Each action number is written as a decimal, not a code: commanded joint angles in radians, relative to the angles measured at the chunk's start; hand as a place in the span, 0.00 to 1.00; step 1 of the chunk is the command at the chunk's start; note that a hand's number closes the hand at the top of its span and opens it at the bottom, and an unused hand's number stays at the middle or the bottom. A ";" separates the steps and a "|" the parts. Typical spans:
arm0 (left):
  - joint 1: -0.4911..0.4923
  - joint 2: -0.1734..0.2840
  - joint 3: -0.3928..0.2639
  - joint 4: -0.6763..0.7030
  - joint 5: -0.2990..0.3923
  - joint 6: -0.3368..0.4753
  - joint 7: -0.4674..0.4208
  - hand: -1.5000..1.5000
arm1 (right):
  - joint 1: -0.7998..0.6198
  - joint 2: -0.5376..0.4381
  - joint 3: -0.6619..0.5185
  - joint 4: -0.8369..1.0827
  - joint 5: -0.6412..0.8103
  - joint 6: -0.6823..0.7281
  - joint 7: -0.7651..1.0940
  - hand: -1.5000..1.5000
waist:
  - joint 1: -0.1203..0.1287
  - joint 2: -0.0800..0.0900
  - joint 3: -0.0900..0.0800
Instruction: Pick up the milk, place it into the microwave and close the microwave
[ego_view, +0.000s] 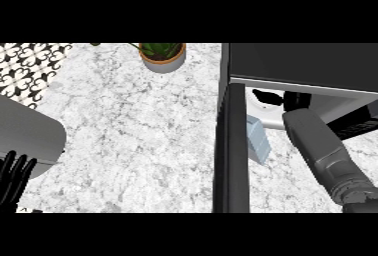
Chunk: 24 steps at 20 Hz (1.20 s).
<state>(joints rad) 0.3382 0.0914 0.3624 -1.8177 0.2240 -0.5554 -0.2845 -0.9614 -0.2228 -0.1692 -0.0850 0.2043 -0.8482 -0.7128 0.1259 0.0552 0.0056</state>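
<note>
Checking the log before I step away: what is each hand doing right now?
Left hand: open, fingers up, resting at the lower left edge.
Right hand: reaching into the microwave; state cannot be told.

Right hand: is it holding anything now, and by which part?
Cannot tell. The right hand reaches inside the microwave, mostly hidden. The milk stands apart by the open door, unheld.

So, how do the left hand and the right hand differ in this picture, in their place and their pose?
The left hand shows at the view's lower left edge, open, fingers up, resting beside the counter; the right hand is far forward, inside the microwave, past its open door. The left hand is plainly seen; the right hand is mostly hidden, so its fingers cannot be judged. Both are black.
</note>
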 joint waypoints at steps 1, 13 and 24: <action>0.004 -0.020 -0.016 0.021 -0.018 -0.010 -0.038 0.00 | -0.012 0.009 0.013 0.017 0.017 -0.013 0.003 0.00 | 0.003 -0.002 -0.001; 0.007 -0.007 -0.002 0.004 -0.023 -0.007 -0.027 0.00 | 0.025 0.037 0.001 -0.010 0.013 0.020 -0.044 0.00 | -0.030 -0.014 0.000; 0.061 -0.060 -0.011 -0.007 -0.066 0.004 -0.088 0.00 | 0.095 0.047 -0.046 -0.042 -0.028 0.118 -0.124 0.00 | -0.059 -0.028 -0.002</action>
<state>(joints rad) 0.3854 0.0575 0.3583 -1.8205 0.1767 -0.5669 -0.3594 -0.9098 -0.1885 -0.1974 -0.1118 0.1932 -0.7599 -0.7784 0.0771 0.0301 0.0039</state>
